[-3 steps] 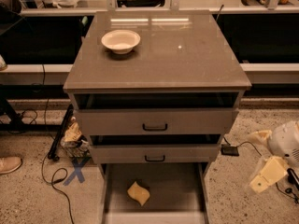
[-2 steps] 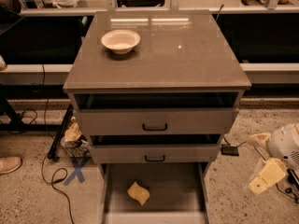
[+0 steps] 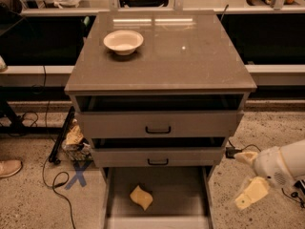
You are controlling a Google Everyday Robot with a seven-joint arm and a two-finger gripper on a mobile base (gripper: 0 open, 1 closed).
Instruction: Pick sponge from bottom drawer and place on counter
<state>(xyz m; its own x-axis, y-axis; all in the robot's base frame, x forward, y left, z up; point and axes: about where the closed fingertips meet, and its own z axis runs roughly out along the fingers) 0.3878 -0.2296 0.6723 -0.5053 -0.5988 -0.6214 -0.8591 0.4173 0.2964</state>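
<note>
The pale-yellow sponge (image 3: 141, 197) lies on the grey floor of the open bottom drawer (image 3: 186, 190), a little left of its middle. The counter (image 3: 190, 61) is the glossy grey-brown top of the cabinet. My gripper (image 3: 247, 178) is at the lower right, beside the cabinet and right of the bottom drawer, well apart from the sponge. Its two cream fingers (image 3: 251, 194) are spread apart and hold nothing.
A cream-white bowl (image 3: 123, 41) stands on the counter's back left. The two upper drawers (image 3: 158, 124) are slightly pulled out. Cables, a blue X tape mark (image 3: 78, 178) and a crumpled bag (image 3: 75, 140) lie on the floor at the left. A shoe (image 3: 8, 168) is at the far left.
The gripper has shifted slightly; the sponge, drawers and bowl have not moved.
</note>
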